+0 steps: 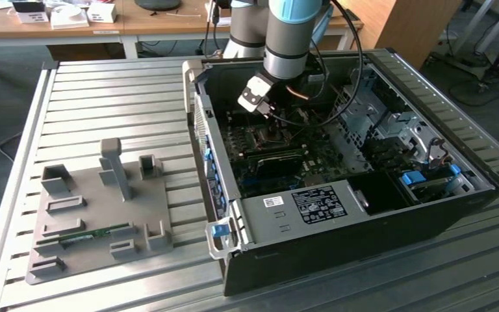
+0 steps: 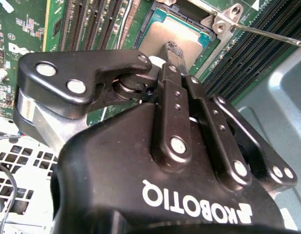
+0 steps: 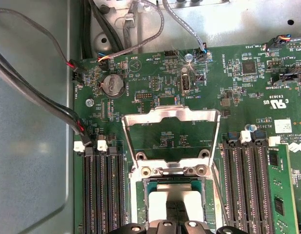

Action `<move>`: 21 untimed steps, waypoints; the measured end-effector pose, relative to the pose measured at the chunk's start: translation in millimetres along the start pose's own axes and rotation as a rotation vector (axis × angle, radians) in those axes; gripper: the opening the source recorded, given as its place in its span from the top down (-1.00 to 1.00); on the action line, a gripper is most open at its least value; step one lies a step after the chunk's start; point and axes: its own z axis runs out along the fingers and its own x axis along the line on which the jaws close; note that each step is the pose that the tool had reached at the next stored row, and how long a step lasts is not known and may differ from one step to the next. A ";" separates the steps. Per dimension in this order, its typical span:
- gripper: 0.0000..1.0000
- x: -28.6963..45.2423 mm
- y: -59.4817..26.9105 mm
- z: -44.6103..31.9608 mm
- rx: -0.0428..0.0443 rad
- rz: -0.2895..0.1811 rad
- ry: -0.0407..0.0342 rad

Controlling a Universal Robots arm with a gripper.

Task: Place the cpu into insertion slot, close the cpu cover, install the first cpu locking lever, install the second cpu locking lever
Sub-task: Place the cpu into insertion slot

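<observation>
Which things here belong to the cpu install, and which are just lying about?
Job: cpu lying in the insertion slot; cpu cover, raised open; locking lever; claw, shut, over the cpu.
Lying about: memory slots; coin battery; cables; grey fixture tray holding a memory stick.

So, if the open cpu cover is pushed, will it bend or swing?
Probably swing: the cpu cover seems hinged at the edge of the insertion slot. Being a thin metal frame with a large window, it is likely light and stiff, though perhaps slippery.
</observation>
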 end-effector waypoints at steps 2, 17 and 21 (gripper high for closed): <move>0.79 0.0 0.0 0.0 0.0000 0.000 0.0000; 0.79 0.2 0.3 -4.2 -0.0001 0.000 0.0002; 0.79 0.5 0.7 -9.8 -0.0001 0.000 0.0002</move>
